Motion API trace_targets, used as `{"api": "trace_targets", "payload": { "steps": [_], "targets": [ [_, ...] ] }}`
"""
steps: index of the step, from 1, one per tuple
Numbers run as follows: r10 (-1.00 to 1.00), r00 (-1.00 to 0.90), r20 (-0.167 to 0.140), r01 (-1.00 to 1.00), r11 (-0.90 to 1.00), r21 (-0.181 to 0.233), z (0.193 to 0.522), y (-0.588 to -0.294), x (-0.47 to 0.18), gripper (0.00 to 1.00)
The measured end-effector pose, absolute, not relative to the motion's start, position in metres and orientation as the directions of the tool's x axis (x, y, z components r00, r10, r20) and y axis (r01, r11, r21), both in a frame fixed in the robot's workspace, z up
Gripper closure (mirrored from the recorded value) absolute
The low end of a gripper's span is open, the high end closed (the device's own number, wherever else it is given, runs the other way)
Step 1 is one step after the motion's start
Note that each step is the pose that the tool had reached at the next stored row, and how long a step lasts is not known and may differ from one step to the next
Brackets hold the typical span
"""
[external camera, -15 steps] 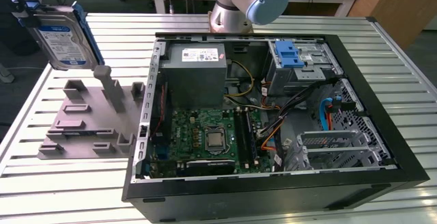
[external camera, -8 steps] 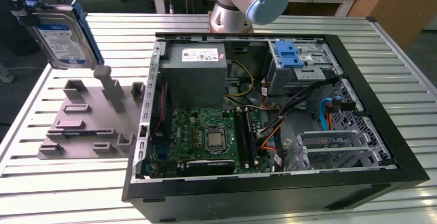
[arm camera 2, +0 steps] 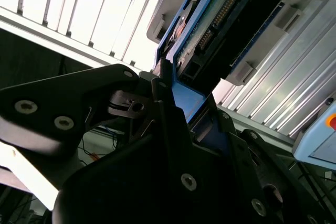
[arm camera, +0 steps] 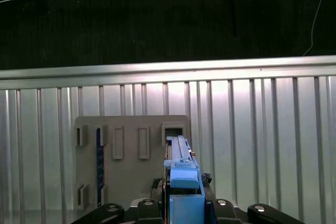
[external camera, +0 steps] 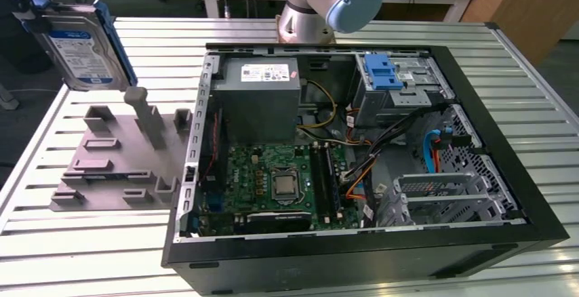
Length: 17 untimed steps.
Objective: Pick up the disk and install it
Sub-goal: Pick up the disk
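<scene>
item: disk (external camera: 86, 51) | place: held aloft on edge above fixture (external camera: 113, 165), apart from it, on fixture's side away from case (external camera: 362, 141) | tool: gripper (arm camera: 185, 208) clamped on disk's blue edge, disk jutting from jaws toward fixture | handling: judged stiff, dense, shock-sensitive; grip blue side rails, not label or board
</scene>
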<state>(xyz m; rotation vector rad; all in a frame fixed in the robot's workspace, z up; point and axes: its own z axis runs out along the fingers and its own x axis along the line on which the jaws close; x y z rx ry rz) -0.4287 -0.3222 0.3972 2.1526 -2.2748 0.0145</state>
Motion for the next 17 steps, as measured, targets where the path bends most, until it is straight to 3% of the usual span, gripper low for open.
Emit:
{"api": "trace_targets", "payload": {
  "steps": [17],
  "targets": [
    [-0.998, -0.055, 0.013, -0.998, 0.055, 0.0, 0.403, -0.3222, -0.4287, 0.64]
  ]
}}
